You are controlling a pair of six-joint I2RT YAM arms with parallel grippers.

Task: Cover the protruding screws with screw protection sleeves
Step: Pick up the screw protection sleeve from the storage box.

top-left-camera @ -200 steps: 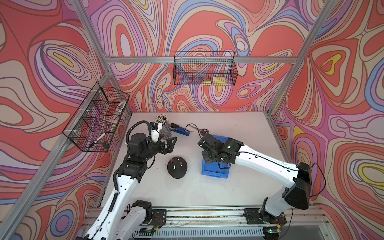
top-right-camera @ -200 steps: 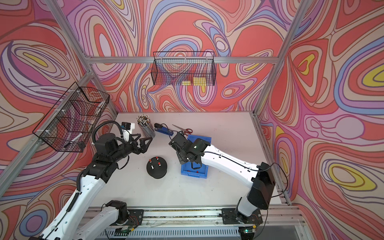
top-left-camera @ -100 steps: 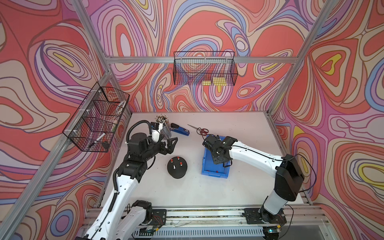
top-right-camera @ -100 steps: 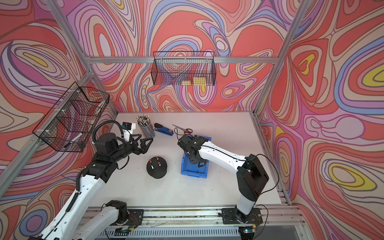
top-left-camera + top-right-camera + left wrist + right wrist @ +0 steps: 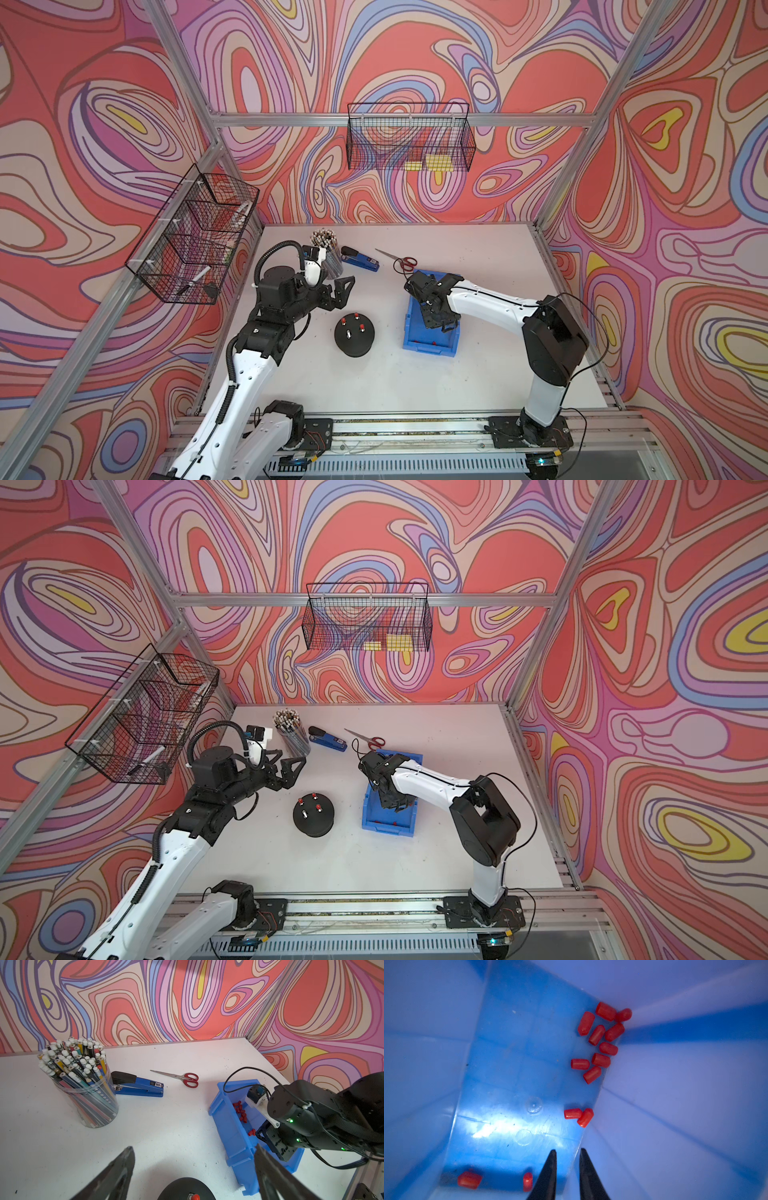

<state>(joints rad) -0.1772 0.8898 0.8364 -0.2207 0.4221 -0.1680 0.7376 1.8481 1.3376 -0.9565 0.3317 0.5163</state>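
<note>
Right wrist view shows right fingers [image 5: 549, 1174] slightly apart and empty, red sleeves [image 5: 601, 1060] lying just ahead.

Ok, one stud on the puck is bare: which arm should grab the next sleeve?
Right. The right claw is inside the blue bin, parted and empty, with loose sleeves just ahead. The left claw hangs open near the puck, outside the bin.

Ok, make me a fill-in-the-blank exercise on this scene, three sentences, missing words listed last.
1. On the black base, ____ of the four screws already wear red sleeves.
2. The right hand reaches into the ____ bin, where loose sleeves lie.
3. The scissors on the table have ____ handles.

Missing words: three; blue; red.
</note>
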